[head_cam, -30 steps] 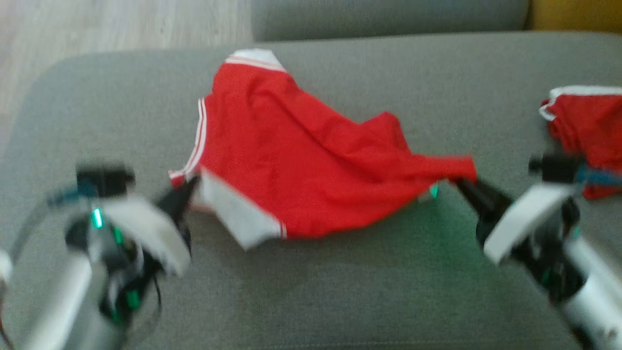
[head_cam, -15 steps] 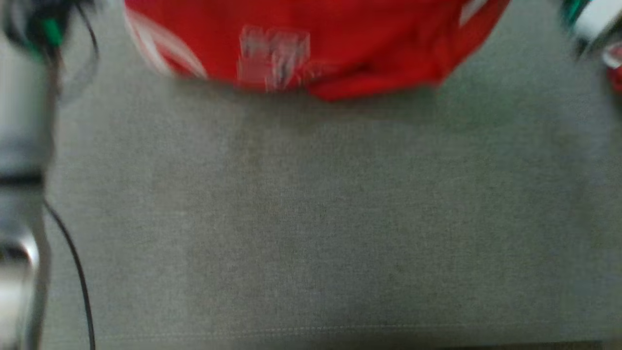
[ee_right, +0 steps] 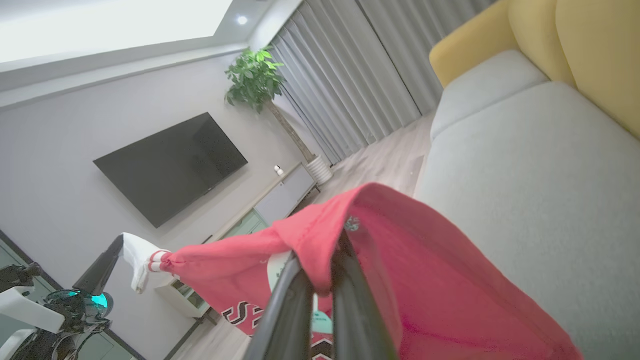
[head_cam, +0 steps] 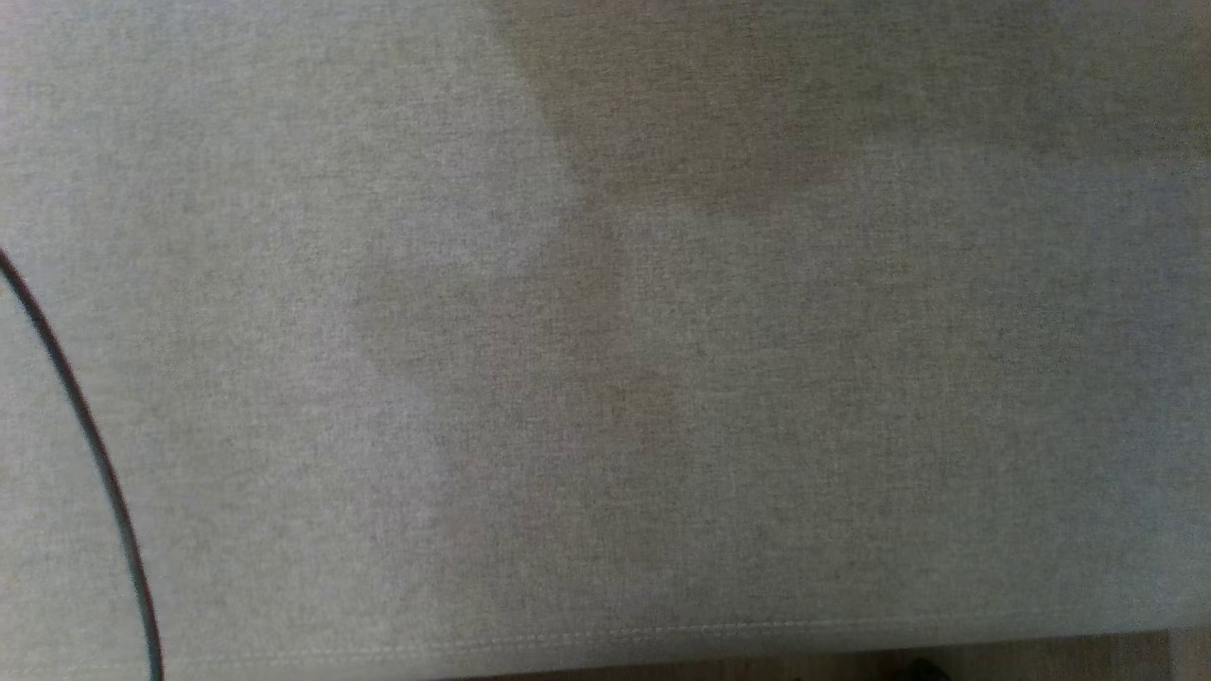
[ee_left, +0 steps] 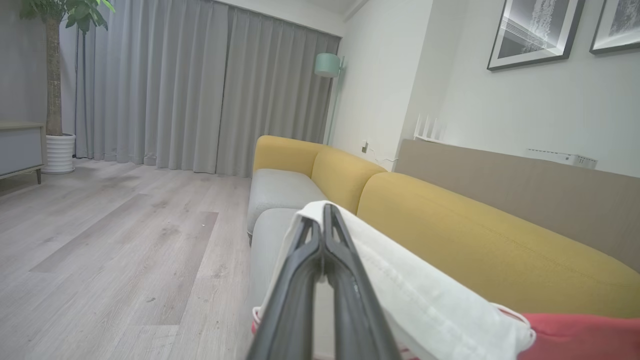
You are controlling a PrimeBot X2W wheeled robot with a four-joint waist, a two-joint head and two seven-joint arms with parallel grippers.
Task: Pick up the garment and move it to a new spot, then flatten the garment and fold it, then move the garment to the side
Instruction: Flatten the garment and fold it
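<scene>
Lifted off the sofa seat (head_cam: pixel 605 378) since a second ago, the jersey (ee_right: pixel 400 270) now hangs in the air between my two arms. My head has also tipped down, so that view gives me bare grey cushion, a soft shadow and a dark cable (head_cam: pixel 95 454). My left fingers (ee_left: pixel 324 225) are clenched on the white sleeve. My right fingers (ee_right: pixel 320 270) are clenched on a fold of the red cloth. The jersey is strung fairly taut from one to the other, above the grey seat and in front of the yellow backrest (ee_left: pixel 475 240). I judge I am in the flattening step, swinging it up to spread it. Next I need to lower both arms together and keep them apart, so the cloth lands spread out rather than bunched, and only then let go
</scene>
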